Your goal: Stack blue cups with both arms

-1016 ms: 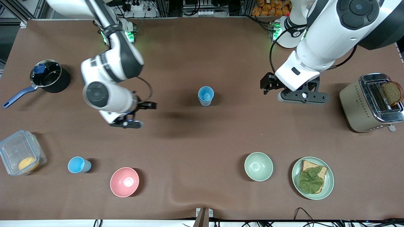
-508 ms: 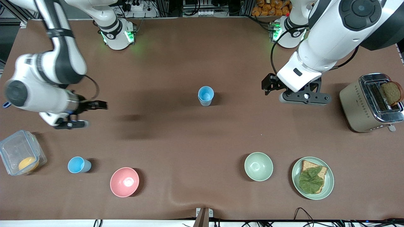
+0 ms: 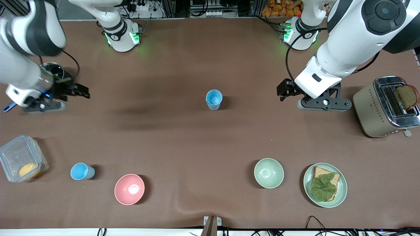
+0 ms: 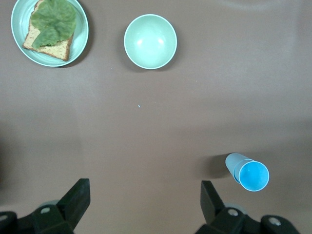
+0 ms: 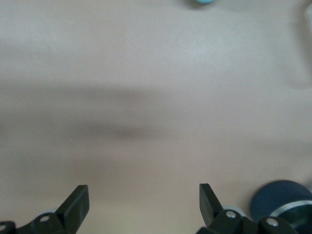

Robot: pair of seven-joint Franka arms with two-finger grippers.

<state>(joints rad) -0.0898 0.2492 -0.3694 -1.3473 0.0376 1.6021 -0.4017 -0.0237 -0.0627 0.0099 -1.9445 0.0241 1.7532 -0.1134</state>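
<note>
A: Two cups already sit nested at the middle of the bench (image 3: 183, 147), the stacked blue cups (image 3: 214, 99); one lone blue cup (image 3: 81, 171) stands apart, nearer the front camera, toward the right arm's end, between the clear food box (image 3: 20, 163) and the pink bowl (image 3: 129, 189); has anything moved?

B: Going across from that end: the right tool (image 3: 49, 98) has swung in a second from near the middle out to hang over the saucepan (image 3: 54, 77), empty, jaws spread wide in the right wrist view; so it has left the stack and, I judge, is drawing back, up and away from the cups.

A: And the other end?

B: The pale green bowl (image 3: 268, 172) and the plate with bread and a leaf (image 3: 325, 185) lie untouched; the left tool (image 3: 323, 104) hangs over bare bench beside the toaster (image 3: 384, 108), spread and empty, drifting slightly toward it; that arm waits.
</note>
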